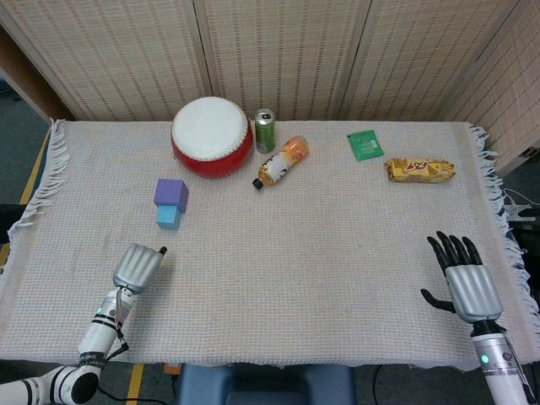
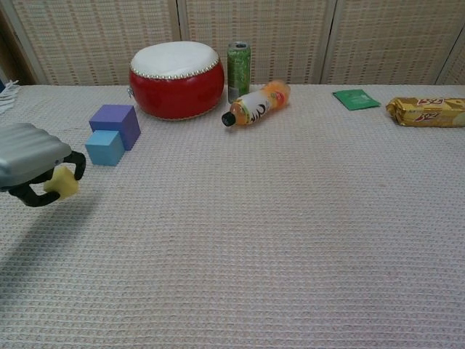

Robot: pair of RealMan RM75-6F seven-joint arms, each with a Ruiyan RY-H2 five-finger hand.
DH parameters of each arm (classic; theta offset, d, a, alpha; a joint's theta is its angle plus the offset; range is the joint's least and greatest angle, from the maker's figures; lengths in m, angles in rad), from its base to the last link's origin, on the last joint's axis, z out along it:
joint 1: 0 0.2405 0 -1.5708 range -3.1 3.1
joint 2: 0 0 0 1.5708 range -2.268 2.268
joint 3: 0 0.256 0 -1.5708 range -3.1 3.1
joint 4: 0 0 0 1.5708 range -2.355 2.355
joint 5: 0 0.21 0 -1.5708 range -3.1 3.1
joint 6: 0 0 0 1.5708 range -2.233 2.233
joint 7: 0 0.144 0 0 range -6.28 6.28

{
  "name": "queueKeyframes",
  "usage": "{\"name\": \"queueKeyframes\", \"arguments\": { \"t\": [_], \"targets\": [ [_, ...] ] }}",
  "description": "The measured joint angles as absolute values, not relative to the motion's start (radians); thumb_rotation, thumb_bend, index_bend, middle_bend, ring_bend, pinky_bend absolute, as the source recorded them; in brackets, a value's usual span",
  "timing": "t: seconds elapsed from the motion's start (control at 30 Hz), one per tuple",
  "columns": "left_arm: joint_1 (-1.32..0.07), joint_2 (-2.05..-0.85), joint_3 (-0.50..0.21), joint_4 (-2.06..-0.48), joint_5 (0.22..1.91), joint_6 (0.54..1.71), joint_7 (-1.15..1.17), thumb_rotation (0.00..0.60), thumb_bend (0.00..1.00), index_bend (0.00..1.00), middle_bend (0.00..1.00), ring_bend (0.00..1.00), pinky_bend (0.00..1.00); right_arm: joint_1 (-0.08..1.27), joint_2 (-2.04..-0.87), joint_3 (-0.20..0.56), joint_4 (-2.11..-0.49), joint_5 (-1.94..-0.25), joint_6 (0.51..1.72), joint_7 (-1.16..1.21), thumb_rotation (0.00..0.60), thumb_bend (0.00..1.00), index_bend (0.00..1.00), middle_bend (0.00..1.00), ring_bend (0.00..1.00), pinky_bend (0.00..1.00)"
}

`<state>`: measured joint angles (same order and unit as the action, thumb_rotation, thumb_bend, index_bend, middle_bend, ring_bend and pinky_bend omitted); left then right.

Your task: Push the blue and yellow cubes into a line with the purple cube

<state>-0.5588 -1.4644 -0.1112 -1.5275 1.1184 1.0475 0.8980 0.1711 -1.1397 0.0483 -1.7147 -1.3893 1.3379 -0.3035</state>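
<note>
The purple cube [image 1: 171,192] [image 2: 116,123] sits at the left of the cloth, with the smaller blue cube [image 1: 168,217] [image 2: 104,147] touching its near side. My left hand [image 1: 139,266] [image 2: 33,163] hovers just near of them, fingers curled in. In the chest view it holds the yellow cube [image 2: 62,182] above the cloth. The head view hides that cube under the hand. My right hand [image 1: 463,278] hovers at the near right corner with its fingers spread and nothing in it. It does not show in the chest view.
A red drum [image 1: 212,135] stands behind the cubes. A green can [image 1: 265,131] and a lying orange bottle [image 1: 281,160] are to its right. A green packet [image 1: 365,144] and a yellow snack bar [image 1: 419,170] lie at the far right.
</note>
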Motion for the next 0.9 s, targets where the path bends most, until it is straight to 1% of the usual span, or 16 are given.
{"name": "queueKeyframes", "arguments": {
  "t": [0.13,0.3,0.47,0.67,0.9],
  "targets": [
    [-0.628,-1.506,-0.148,-1.452,1.044,1.001,0.944,0.6,0.38,0.51,1.0,1.0,1.0,0.171,-1.136,0.058,-1.71,-1.368,1.336,-0.297,0.459,0.0,0.0,0.0,0.0,0.0],
    [-0.69,-1.543,-0.163,-1.379,0.976,0.953,0.968,0.6,0.38,0.5,1.0,1.0,1.0,0.179,-1.135,0.068,-1.701,-1.339,1.317,-0.297,0.458,0.0,0.0,0.0,0.0,0.0],
    [-0.721,-1.565,-0.158,-1.323,0.946,0.929,0.966,0.6,0.38,0.49,1.0,1.0,1.0,0.185,-1.137,0.073,-1.699,-1.325,1.308,-0.303,0.458,0.0,0.0,0.0,0.0,0.0],
    [-0.741,-1.58,-0.146,-1.274,0.928,0.925,0.943,0.6,0.38,0.46,1.0,1.0,1.0,0.188,-1.139,0.074,-1.697,-1.318,1.303,-0.308,0.458,0.0,0.0,0.0,0.0,0.0],
    [-0.753,-1.59,-0.124,-1.26,0.927,0.922,0.913,0.6,0.38,0.37,1.0,1.0,1.0,0.189,-1.14,0.074,-1.698,-1.315,1.306,-0.311,0.458,0.0,0.0,0.0,0.0,0.0]
  ]
}}
